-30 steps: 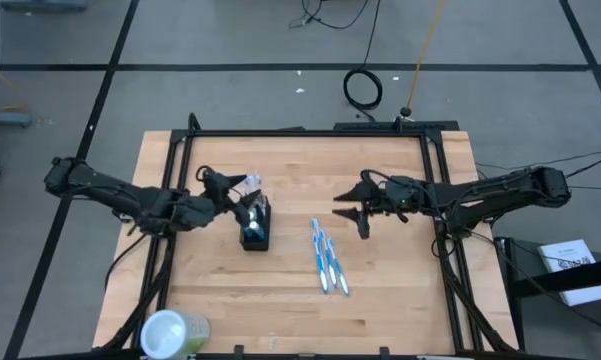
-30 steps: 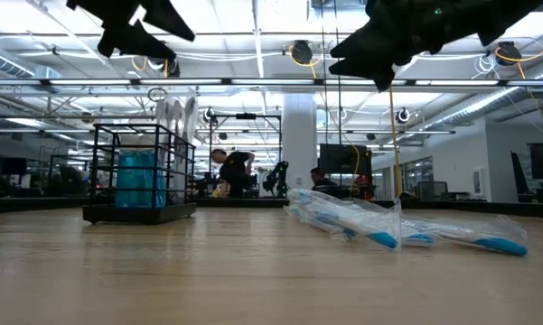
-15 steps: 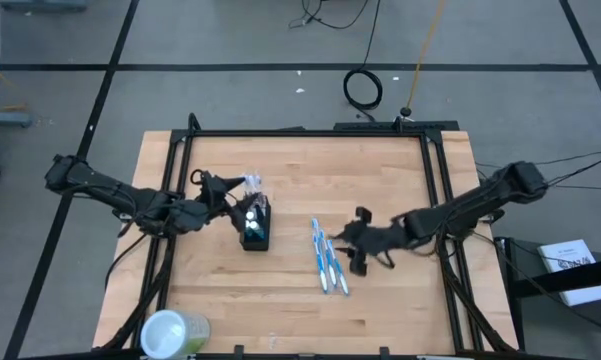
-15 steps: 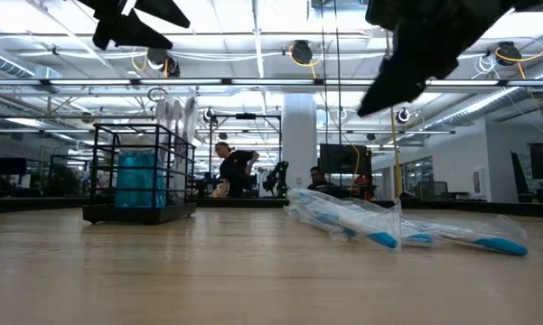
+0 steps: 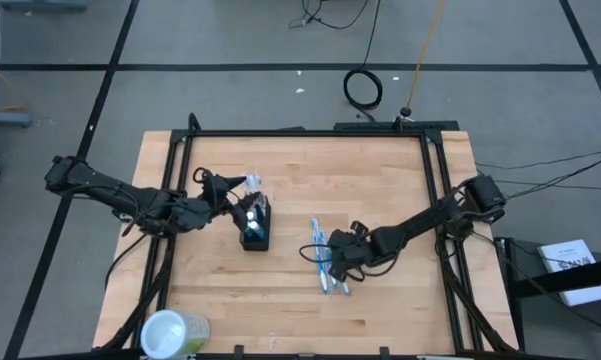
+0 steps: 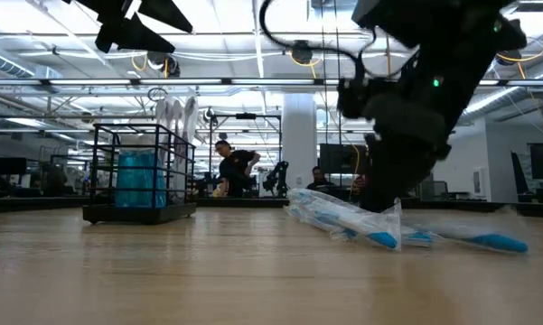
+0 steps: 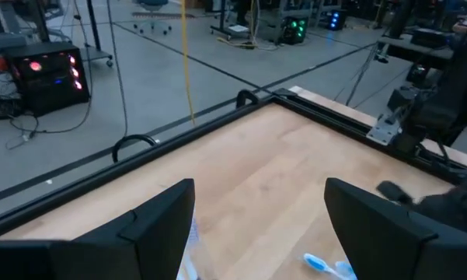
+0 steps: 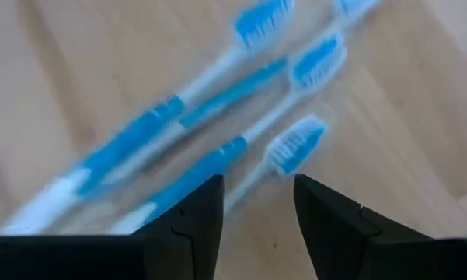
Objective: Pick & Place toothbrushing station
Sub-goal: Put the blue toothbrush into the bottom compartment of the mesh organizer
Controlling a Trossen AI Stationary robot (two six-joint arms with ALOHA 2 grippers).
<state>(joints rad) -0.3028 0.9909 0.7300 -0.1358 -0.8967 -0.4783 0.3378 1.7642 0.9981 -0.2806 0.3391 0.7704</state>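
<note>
The black mesh holder (image 5: pixel 254 226) stands upright on the wooden desk (image 5: pixel 380 170), left of its middle, with white wrapped items sticking out of its top. In the low view the holder (image 6: pixel 140 174) shows blue contents behind its wire sides. The left hand (image 5: pixel 223 193) hovers just beside the holder's far-left corner, above it and not touching; its fingers (image 7: pixel 159 219) are spread wide apart with nothing between them.

Four blue-white toothbrushes (image 5: pixel 325 256) lie side by side on the desk, right of the holder and well apart from it. The right hand (image 5: pixel 328 257) hangs low directly over them, pointing down at their blue bristle ends (image 8: pixel 294 144). Its fingers (image 8: pixel 188 222) stand parted with a narrow gap, gripping nothing, and the brushes lie just beyond the tips.
</note>
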